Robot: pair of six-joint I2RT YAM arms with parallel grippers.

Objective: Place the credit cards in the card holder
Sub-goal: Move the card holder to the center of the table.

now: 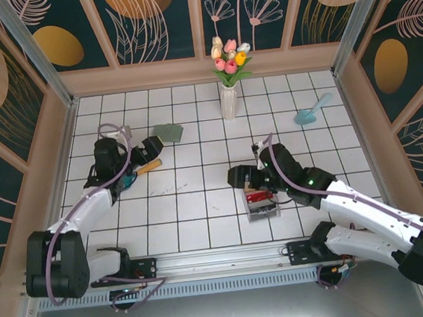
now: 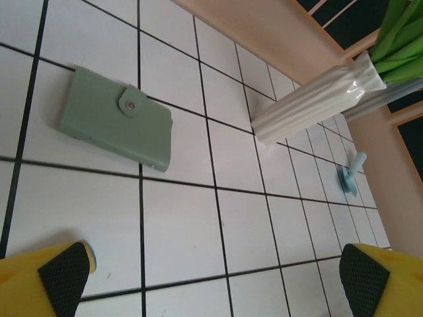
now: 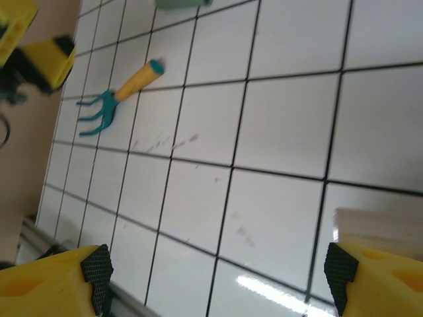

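Note:
The card holder [image 1: 168,132] lies folded shut on the tiles at the back left, grey-green with a snap tab [image 2: 115,119]. My left gripper [image 1: 150,145] hovers just in front of it, jaws wide open and nothing between them [image 2: 215,277]. Red credit cards [image 1: 258,196] sit in a clear plastic box [image 1: 262,206] near the middle right, partly covered by my right arm. My right gripper [image 1: 237,177] is just left of that box, open and empty over bare tile [image 3: 215,274]. One corner of the box [image 3: 377,224] shows beside its right finger.
A small rake [image 1: 143,167] with a yellow handle and teal tines [image 3: 119,96] lies by the left arm. A white vase [image 1: 228,101] of tulips stands at the back centre [image 2: 310,102]. A blue scoop [image 1: 312,110] lies at the back right [image 2: 350,173]. Walls enclose the table.

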